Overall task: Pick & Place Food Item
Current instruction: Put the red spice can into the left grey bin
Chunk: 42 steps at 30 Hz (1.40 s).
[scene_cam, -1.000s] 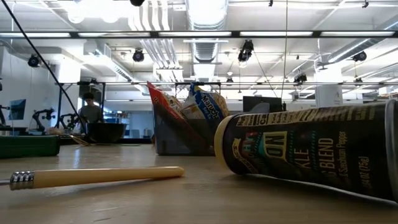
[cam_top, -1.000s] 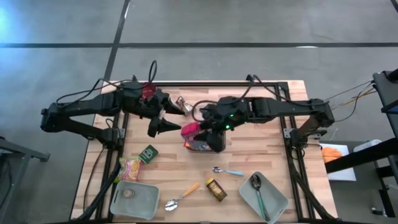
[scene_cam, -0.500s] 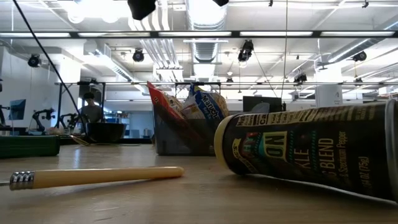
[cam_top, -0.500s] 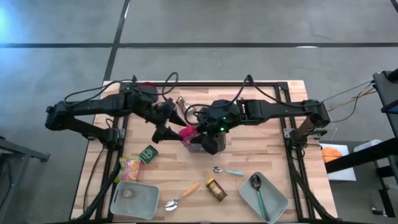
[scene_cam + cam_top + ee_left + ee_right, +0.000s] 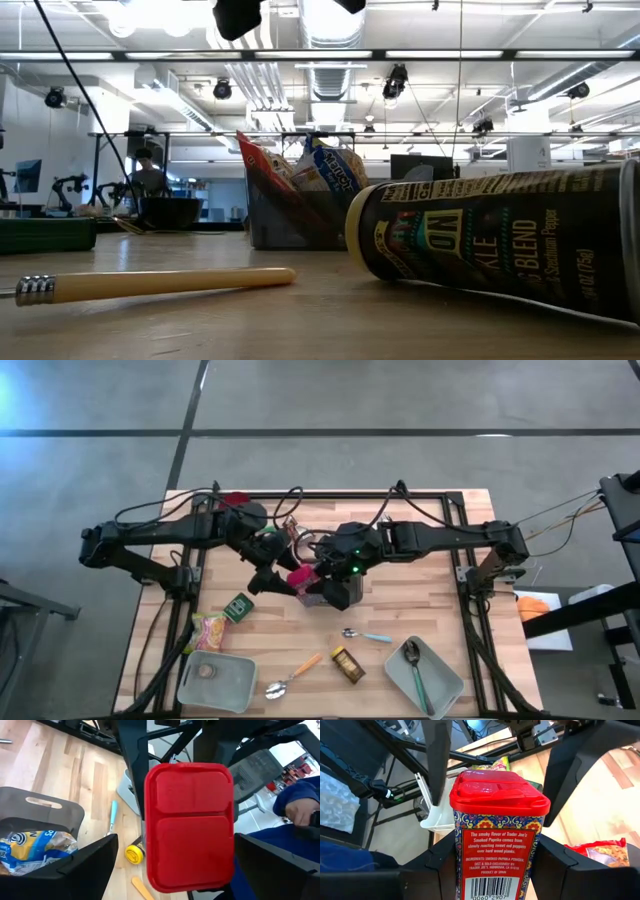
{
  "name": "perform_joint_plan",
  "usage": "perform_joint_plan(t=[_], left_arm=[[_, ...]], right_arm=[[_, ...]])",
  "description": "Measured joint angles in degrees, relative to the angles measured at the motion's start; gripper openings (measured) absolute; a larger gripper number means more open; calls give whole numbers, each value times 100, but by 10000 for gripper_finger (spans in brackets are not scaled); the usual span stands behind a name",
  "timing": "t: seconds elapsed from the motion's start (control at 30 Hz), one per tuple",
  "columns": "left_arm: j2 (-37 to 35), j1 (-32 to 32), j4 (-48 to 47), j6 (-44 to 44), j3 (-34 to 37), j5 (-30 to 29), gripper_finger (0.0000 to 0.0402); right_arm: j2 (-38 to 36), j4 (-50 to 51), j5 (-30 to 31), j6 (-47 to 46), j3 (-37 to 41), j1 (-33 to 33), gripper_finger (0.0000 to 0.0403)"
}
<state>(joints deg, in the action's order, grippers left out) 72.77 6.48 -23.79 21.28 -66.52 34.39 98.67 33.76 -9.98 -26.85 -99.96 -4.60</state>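
Observation:
A smoked-paprika tin (image 5: 498, 850) with a red flip lid (image 5: 190, 825) is held in the air over the middle of the table, lid toward the table's left. My right gripper (image 5: 497, 870) is shut on its body. My left gripper (image 5: 182, 865) is open and faces the lid head-on; its two fingers (image 5: 437, 760) stand on either side of the lid without touching it. In the high view the tin (image 5: 300, 576) sits between the two grippers, just above a grey basket (image 5: 325, 598) of snack bags. My right gripper pinches the tin's two side walls (image 5: 457, 865) between its two fingers, low on the body and away from the lid. The fingers run along the tin, slanting down from the table's right. The tin is lifted clear, its lid end pointing away from the wrist.
The grey basket (image 5: 300, 215) holds several snack bags. Near the front lie a pepper bottle (image 5: 500, 250), a wooden-handled utensil (image 5: 160, 285), spoons, a green packet (image 5: 238, 607), a snack pouch (image 5: 210, 630) and two grey trays (image 5: 215, 682) (image 5: 425, 675). A person in blue (image 5: 295, 815) shows beyond the table.
My left gripper has moved down and toward the table's right, turning as it went, until its open fingers stand around the tin's red lid. My right gripper has held the tin almost still.

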Motion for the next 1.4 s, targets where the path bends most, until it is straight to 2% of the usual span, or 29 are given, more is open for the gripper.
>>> perform_joint_plan(t=[0.27, 0.37, 0.47, 0.67, 0.83, 1.07, 1.23, 1.4], left_arm=[[113, 4, 32, 171, 4, -19, 395], [157, 1, 31, 380, 9, -28, 375], [204, -2, 46, 412, 4, 49, 328], [195, -2, 159, 385, 4, 180, 197], [197, -2, 174, 403, 7, 239, 197], [197, 0, 158, 710, 11, 352, 197], [117, 0, -156, 791, 11, 335, 197], [-165, 4, -682, 784, 11, 262, 197]], right_arm=[[0, -7, -57, 2, 0, 0, 179], [0, 17, -53, 2, 2, 5, 179], [7, 42, -37, 2, 12, 7, 179], [7, 33, -53, -102, 46, 8, 179], [7, 0, -55, -108, 72, 7, 184], [4, -47, -57, 124, 76, -2, 238], [4, -22, -53, 131, 76, 0, 264], [-4, 66, -59, 119, 76, 44, 271]])
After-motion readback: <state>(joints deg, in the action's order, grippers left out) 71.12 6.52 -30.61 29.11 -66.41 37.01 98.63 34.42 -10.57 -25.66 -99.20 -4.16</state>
